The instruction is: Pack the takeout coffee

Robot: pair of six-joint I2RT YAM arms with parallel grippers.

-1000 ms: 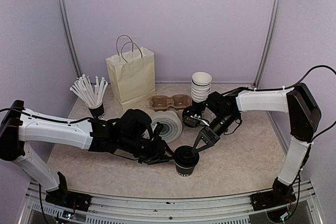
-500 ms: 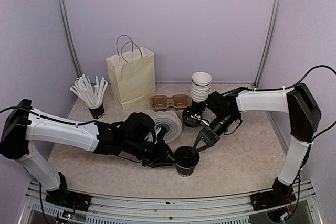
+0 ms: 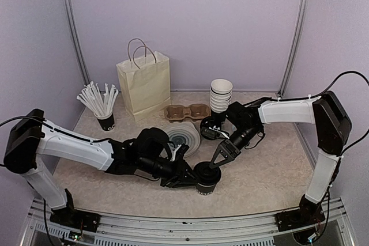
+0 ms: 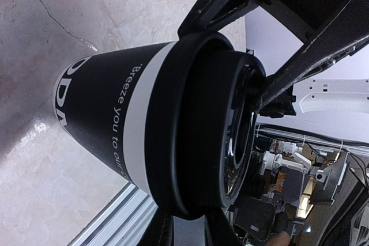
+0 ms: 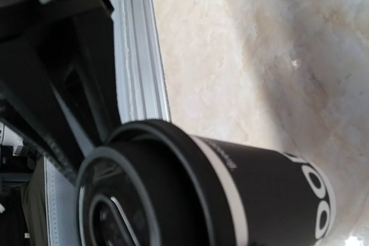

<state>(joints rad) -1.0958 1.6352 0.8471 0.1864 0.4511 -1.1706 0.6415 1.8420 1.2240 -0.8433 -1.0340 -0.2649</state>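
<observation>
Even, soft light overhead; glare spots on my tabletop (image 4: 34, 131) beside the blurred close-up cup (image 5: 242, 200).

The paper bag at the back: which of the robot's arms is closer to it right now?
Left, though neither is close. The left gripper and the right gripper both sit at the coffee near the front; the bag stands back left, on the left arm's side.

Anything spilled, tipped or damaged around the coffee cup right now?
Nothing stands out. The black paper cup with white lettering stands upright on the table, black lid seated, no spill visible. Both hands, left and right, crowd its rim.
</observation>
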